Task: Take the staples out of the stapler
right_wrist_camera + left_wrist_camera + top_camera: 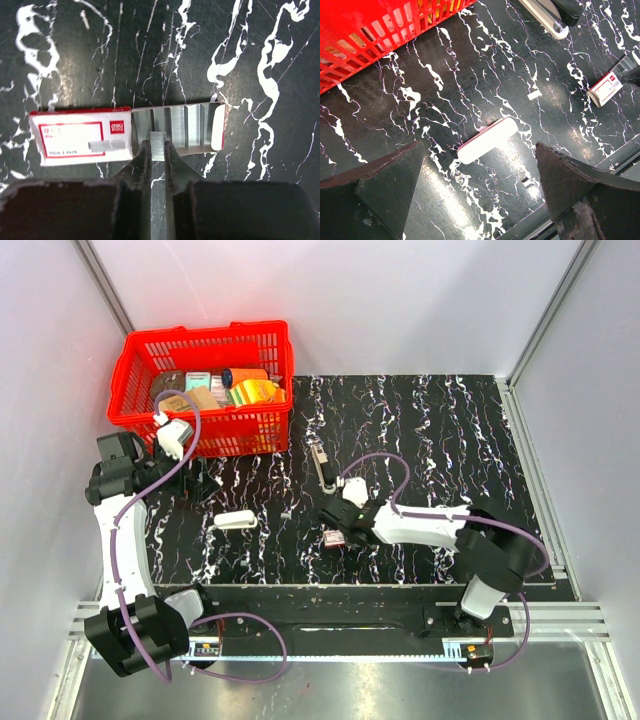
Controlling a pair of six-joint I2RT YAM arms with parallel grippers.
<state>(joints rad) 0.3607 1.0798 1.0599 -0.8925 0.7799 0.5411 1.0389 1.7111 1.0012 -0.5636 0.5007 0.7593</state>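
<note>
Right pincer (157, 152), lower centre, clamps a staple strip (158, 140) at the open staple box (195, 125); a slack grip could scatter it across the counter (250, 50).

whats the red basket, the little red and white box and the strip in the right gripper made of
Basket: moulded plastic, going by its glossy red lattice walls.
Box: probably thin printed cardboard, matte, with folded edges and a slid-out tray.
Strip in the right gripper: metal staples, with a silvery, finely ridged shine.
</note>
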